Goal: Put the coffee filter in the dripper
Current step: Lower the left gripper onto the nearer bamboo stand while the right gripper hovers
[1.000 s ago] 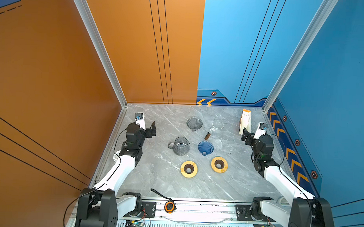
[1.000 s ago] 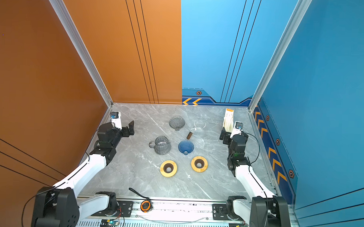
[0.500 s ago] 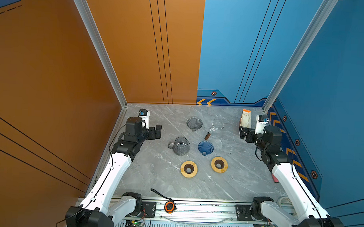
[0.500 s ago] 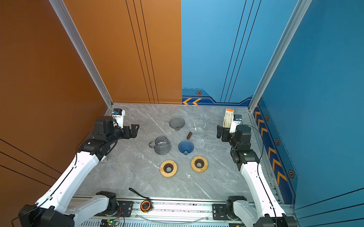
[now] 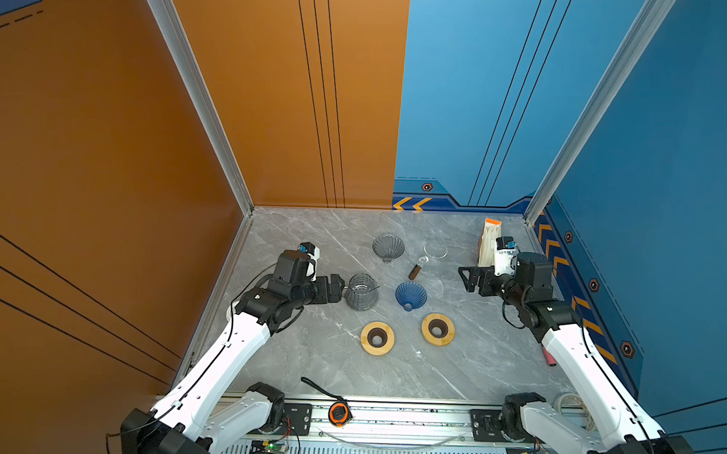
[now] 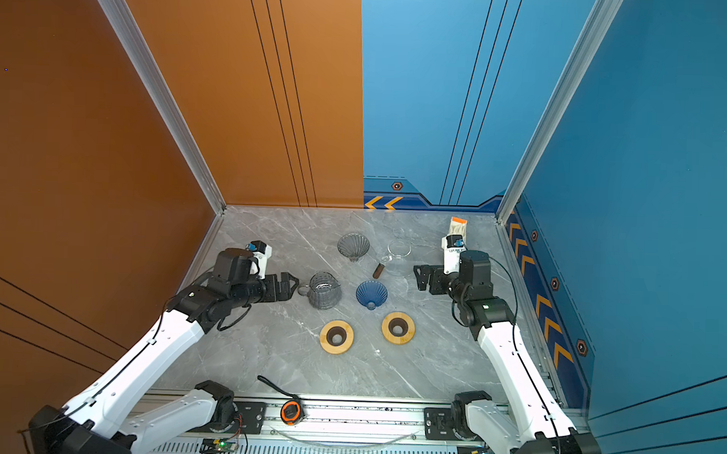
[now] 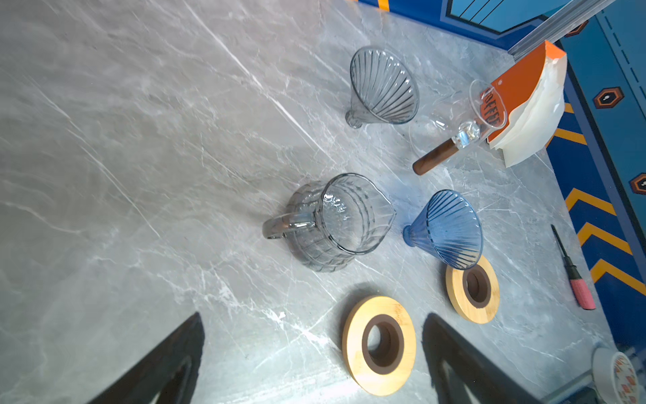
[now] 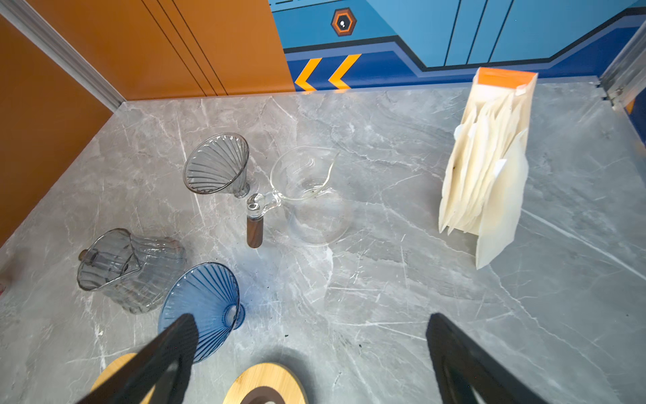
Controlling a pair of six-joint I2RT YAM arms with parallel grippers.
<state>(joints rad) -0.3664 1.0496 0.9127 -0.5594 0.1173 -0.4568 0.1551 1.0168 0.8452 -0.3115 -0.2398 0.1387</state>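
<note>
Cream coffee filters [image 8: 486, 175] stand in an orange-topped pack [image 5: 488, 240] at the back right. A blue glass dripper [image 5: 410, 295] stands upright mid-table, and a grey glass dripper [image 5: 388, 247] stands behind it. My right gripper [image 5: 466, 278] hovers open and empty in front of the pack, pointing at the table's middle; its wrist view [image 8: 311, 316] has the blue dripper [image 8: 201, 307] beside one finger. My left gripper [image 5: 338, 288] is open and empty, close to the handle of a grey glass pitcher [image 5: 361, 292].
A clear glass server [image 5: 433, 251] with a wooden handle stands behind the blue dripper. Two wooden rings [image 5: 376, 338] [image 5: 437, 329] lie in front. A red-handled tool [image 5: 548, 357] is by the right wall, and a tape measure [image 5: 338, 412] is on the front rail.
Both arms have reached inward. The left gripper moved right up to the grey pitcher; the right gripper swung left in front of the filter pack. Both stayed open.
</note>
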